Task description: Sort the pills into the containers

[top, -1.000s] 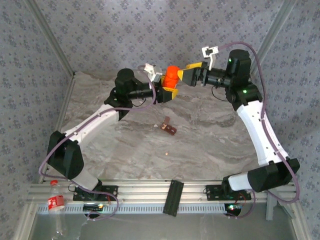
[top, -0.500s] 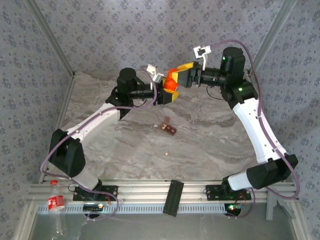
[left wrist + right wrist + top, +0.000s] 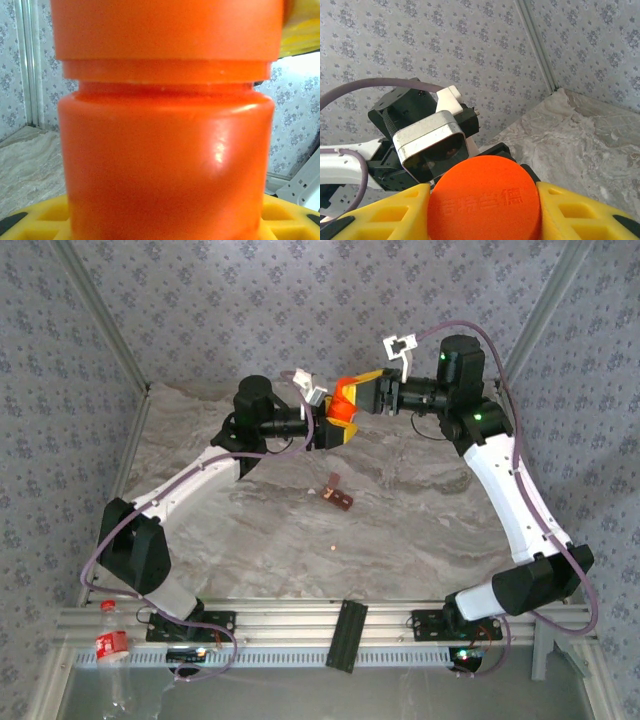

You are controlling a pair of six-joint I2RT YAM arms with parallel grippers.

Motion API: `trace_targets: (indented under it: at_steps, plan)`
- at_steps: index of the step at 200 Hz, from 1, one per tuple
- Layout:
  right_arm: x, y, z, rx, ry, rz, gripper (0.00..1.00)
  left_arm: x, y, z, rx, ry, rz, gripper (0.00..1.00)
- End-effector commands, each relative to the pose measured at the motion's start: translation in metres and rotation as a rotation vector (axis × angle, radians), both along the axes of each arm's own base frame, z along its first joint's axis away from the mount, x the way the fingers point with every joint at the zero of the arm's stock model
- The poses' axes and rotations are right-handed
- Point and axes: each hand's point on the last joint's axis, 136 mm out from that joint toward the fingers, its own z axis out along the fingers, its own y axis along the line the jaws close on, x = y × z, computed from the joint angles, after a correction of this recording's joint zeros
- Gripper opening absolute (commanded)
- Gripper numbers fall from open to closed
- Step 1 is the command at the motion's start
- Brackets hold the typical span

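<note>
Since a second ago, right gripper [image 3: 358,392] is shifted leftward in the top view and drawn in from wide apart onto the orange cap [image 3: 485,200]; bottle and left arm are barely displaced.

- Step in hand: bottle opening, judged. Orange pill bottle [image 3: 343,408] is held aloft at upper centre of the top view, well above the marble table [image 3: 420,510].
- Left gripper [image 3: 332,430]: clamped on the bottle body; in its wrist view the body is seen close up, cap seated, thin seam visible below it.
- Right gripper: yellow fingers [image 3: 580,212] are pressed against both sides of the cap.
- Pill organiser strip [image 3: 338,496], dark reddish-brown, is seen at frame centre, directly below the bottle. One pale pill [image 3: 333,547] is noted lower down, well apart from the strip.
- Next move, judged: cap to be twisted off while the body is kept steady; firm counter-grip is called for. Whether compartments are open cannot be told.
</note>
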Motion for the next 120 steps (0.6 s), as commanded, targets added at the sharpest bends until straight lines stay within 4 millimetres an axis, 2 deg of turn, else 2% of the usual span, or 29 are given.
trace_targets:
  at_steps: [1, 31, 64, 103, 113, 115, 120]
  plan:
    - [-0.012, 0.008, -0.005, -0.014, 0.010, 0.017, 0.42, 0.004, 0.003, 0.031, -0.069, -0.072, 0.050, 0.00]
    - [-0.012, 0.015, -0.026, -0.040, 0.010, -0.049, 0.36, 0.014, 0.012, 0.044, -0.145, -0.092, 0.147, 0.00]
    - [-0.003, 0.023, -0.050, -0.015, 0.030, -0.135, 0.34, 0.021, 0.021, 0.058, -0.220, -0.110, 0.244, 0.00]
    - [0.009, 0.044, -0.066, 0.089, 0.079, -0.271, 0.32, 0.033, 0.026, 0.059, -0.268, -0.128, 0.375, 0.00]
    - [0.011, 0.050, -0.061, 0.132, 0.084, -0.297, 0.31, 0.034, 0.023, 0.056, -0.263, -0.134, 0.393, 0.00]
    - [0.012, 0.051, -0.072, 0.123, 0.100, -0.303, 0.31, 0.035, 0.023, 0.055, -0.262, -0.135, 0.399, 0.00]
    - [0.013, 0.053, -0.076, 0.133, 0.109, -0.312, 0.31, 0.035, 0.021, 0.054, -0.257, -0.137, 0.411, 0.00]
